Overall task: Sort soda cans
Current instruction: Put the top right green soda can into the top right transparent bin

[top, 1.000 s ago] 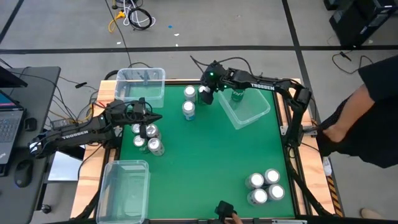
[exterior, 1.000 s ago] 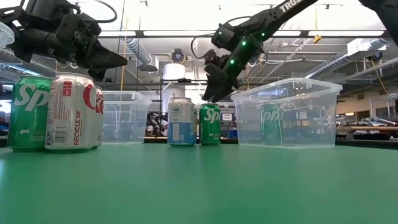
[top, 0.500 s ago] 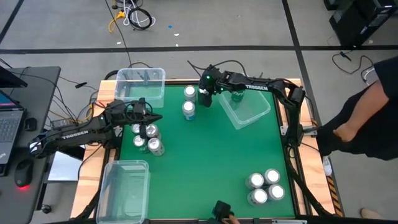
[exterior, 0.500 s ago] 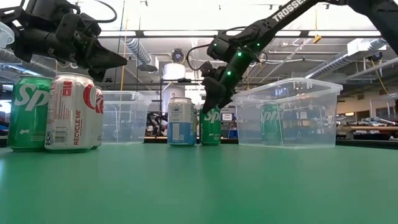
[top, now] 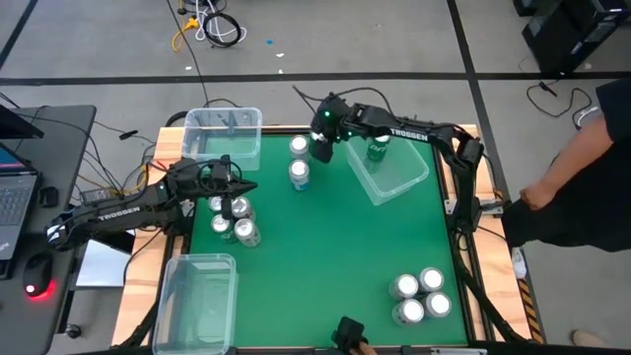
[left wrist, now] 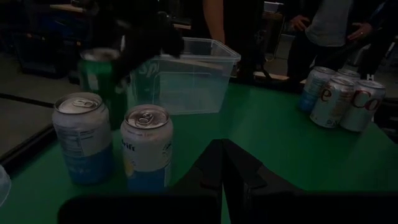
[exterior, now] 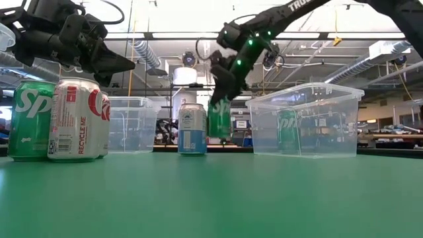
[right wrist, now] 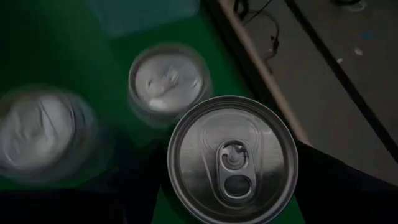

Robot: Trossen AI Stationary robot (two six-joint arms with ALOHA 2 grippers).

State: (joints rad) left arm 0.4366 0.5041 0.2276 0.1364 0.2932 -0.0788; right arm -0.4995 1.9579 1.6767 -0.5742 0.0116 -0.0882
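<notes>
Since a second ago my right claw (exterior: 221, 99) has clamped the green can (exterior: 219, 119) and lifted it off the counter (top: 335, 247). One green can (top: 377, 151) sits in the far bin (top: 399, 177); most cans remain. Left claw (top: 237, 187) hovers closed over its cluster.

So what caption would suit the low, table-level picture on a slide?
Right hand lifts a green aluminium soda can off the green table, beside a clear plastic bin.
</notes>
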